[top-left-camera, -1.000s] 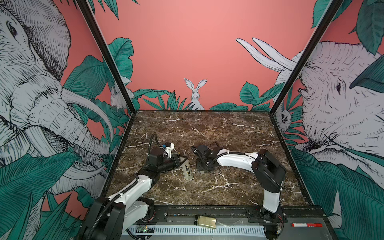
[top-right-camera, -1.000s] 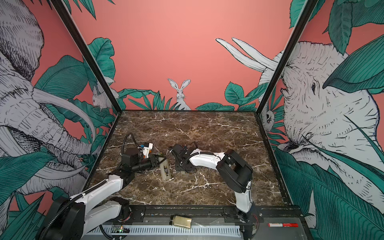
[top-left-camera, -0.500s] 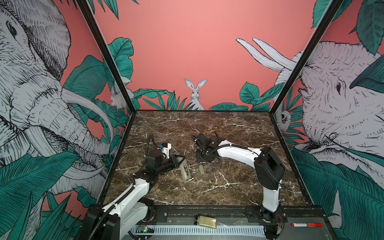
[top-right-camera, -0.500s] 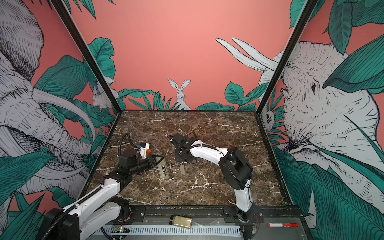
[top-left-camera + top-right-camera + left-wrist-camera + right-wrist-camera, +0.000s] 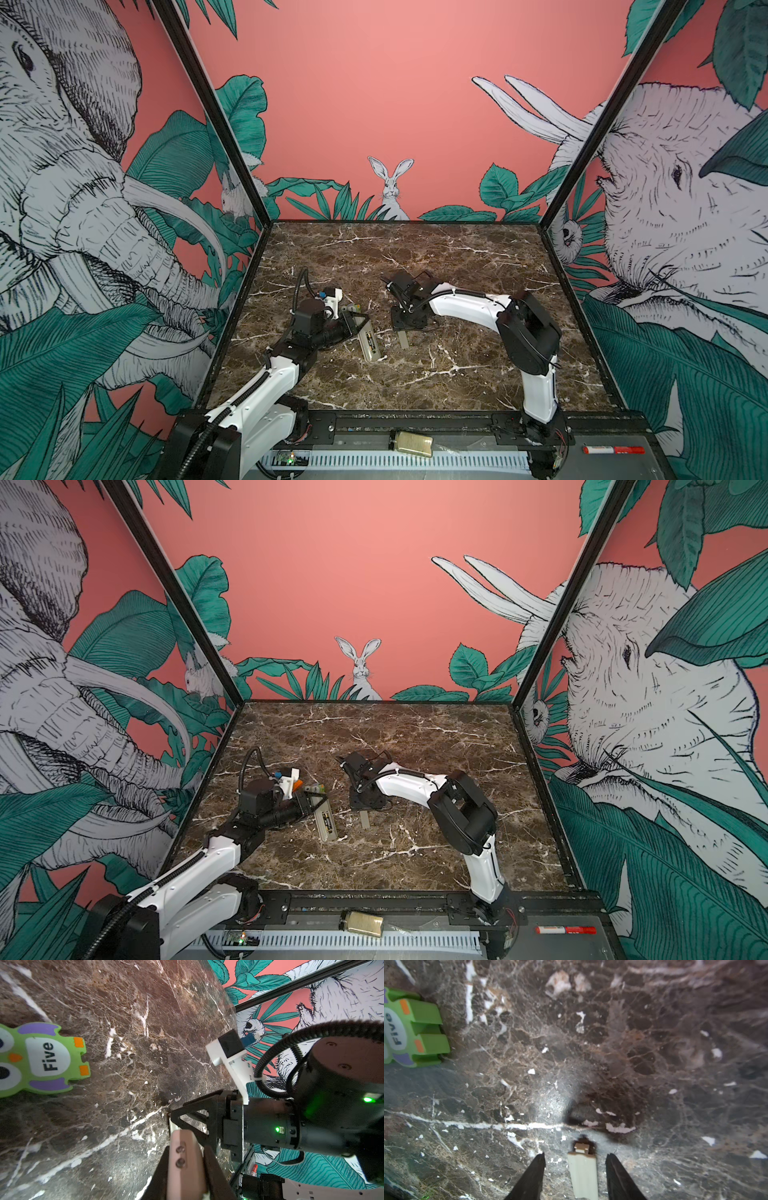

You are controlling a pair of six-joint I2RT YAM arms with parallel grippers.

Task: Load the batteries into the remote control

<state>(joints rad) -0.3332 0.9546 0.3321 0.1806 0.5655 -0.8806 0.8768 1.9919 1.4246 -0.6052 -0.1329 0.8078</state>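
Note:
My left gripper (image 5: 356, 329) is shut on one end of the slim grey-beige remote control (image 5: 369, 341), which slants over the marble with its back up. Dark batteries (image 5: 327, 821) with yellowish marks show in its open recess; I cannot tell how many. In the left wrist view the remote control (image 5: 185, 1167) fills the gap between the left gripper's (image 5: 188, 1153) jaws. My right gripper (image 5: 402, 330) hovers just right of the remote, open. In the right wrist view a narrow grey-beige battery cover (image 5: 584, 1176) lies flat on the table between the right gripper's (image 5: 576, 1155) spread fingers, touching neither.
A green owl-faced block (image 5: 352, 308) marked "Five" lies just behind the remote, close to the left wrist. A small jar (image 5: 411, 438) and a red marker (image 5: 613, 449) rest on the front rail. Printed walls enclose the marble table (image 5: 415, 257) on three sides.
The right gripper has drawn back from the remote and risen, and the battery cover now lies in view on the table beneath it. The left gripper still holds the remote, shifted slightly.

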